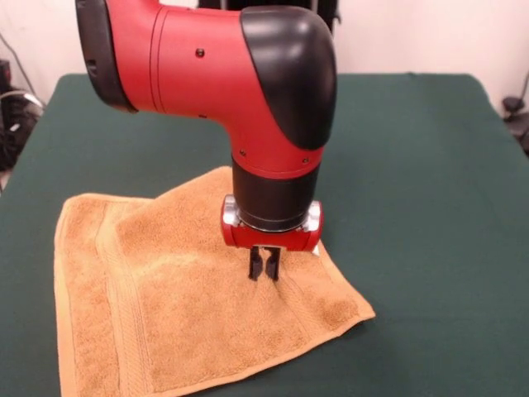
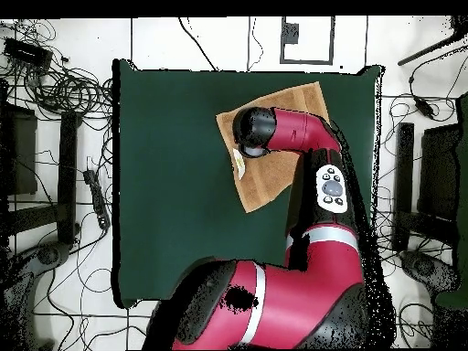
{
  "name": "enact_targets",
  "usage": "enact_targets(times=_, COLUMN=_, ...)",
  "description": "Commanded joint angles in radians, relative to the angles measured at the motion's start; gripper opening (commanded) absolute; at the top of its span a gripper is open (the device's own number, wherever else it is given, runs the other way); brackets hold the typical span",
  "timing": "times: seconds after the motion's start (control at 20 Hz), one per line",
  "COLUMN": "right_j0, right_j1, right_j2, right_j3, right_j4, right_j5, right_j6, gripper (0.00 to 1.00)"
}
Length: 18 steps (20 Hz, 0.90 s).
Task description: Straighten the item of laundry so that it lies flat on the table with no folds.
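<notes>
Clearly the towel (image 1: 198, 306) sits at the near edge of the table (image 1: 430, 165), toward its left near corner in the front view, its lowest border running off the bottom of that view. It is mostly spread, though not square to the table — one corner points out to the right, and along the far side a flap looks doubled over the main sheet, leaving a raised diagonal ridge. Right of the middle of the cloth the gripper (image 1: 264, 266) hangs straight down, its two dark fingers drawn close together with only a slit between them, tips at or just above the pile; I cannot tell whether they pinch any terry. Soft, light and limp, this cloth should drag rather than slide stiffly, so a hold on the folded flap's free edge or corner seems best. Beyond the arm the green top lies bare to the far edge.
</notes>
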Motion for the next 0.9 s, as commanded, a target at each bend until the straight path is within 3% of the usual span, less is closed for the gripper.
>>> enact_targets(times=0.05, right_j0=0.001, right_j1=0.066, right_j2=0.075, right_j3=0.032, right_j4=0.023, right_j5=-0.091, right_j6=0.116, gripper=0.00)
enact_targets(times=0.9, right_j0=-0.004, right_j1=0.053, right_j2=0.095, right_j3=0.024, right_j4=0.031, right_j5=-0.166, right_j6=0.096, gripper=0.00)
